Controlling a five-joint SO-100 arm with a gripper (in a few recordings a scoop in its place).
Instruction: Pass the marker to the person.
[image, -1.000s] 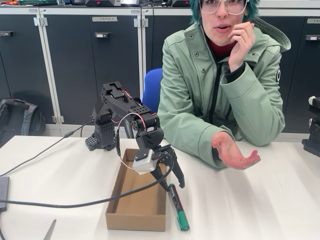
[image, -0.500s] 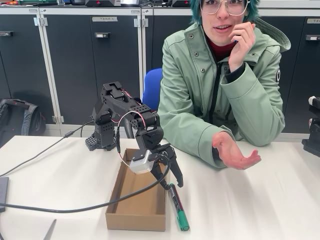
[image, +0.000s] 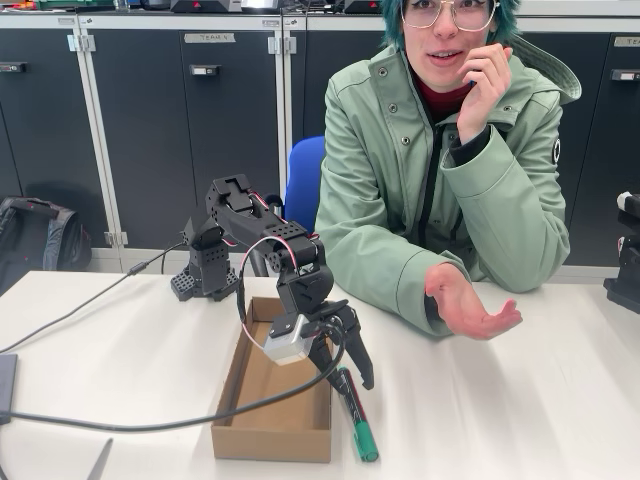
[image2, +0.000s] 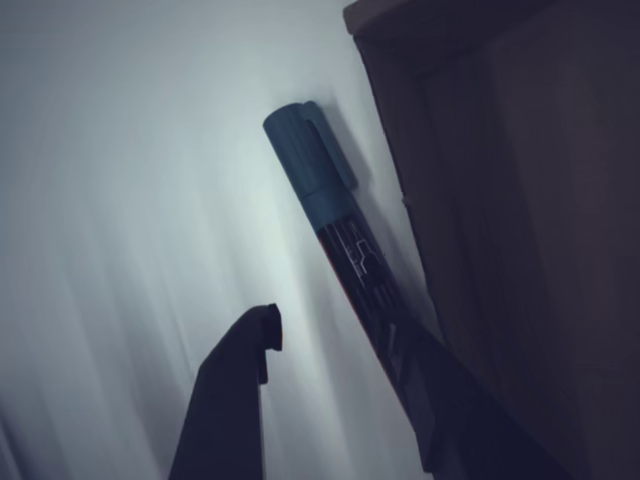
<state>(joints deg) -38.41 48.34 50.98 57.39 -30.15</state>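
White bench (image: 520, 400) surface carries everything in the fixed view: my gripper (image: 345, 378) hangs low at the centre with its jaws spread, straddling the upper end of the marker (image: 355, 415), which lies flat on the bench just beside the right wall of the cardboard box (image: 255, 435), its green cap pointing toward 6 o'clock. The person (image: 450, 170) sits behind the bench at about 1 o'clock from my gripper, with an open hand (image: 468, 305) held palm-up, well apart from the marker. In the wrist view the marker (image2: 340, 250) runs from its cap at 11 o'clock down toward 5 o'clock, one dark fingertip (image2: 255, 340) free on its left and the other finger appearing to overlap the barrel on the right, close to the box wall (image2: 470, 150). Nothing is held yet. As I see it, the risk is that box wall: the finger on that side has little room, so closing could snag the cardboard or roll the marker away, and a grip this far from its middle could let it tilt on the lift.
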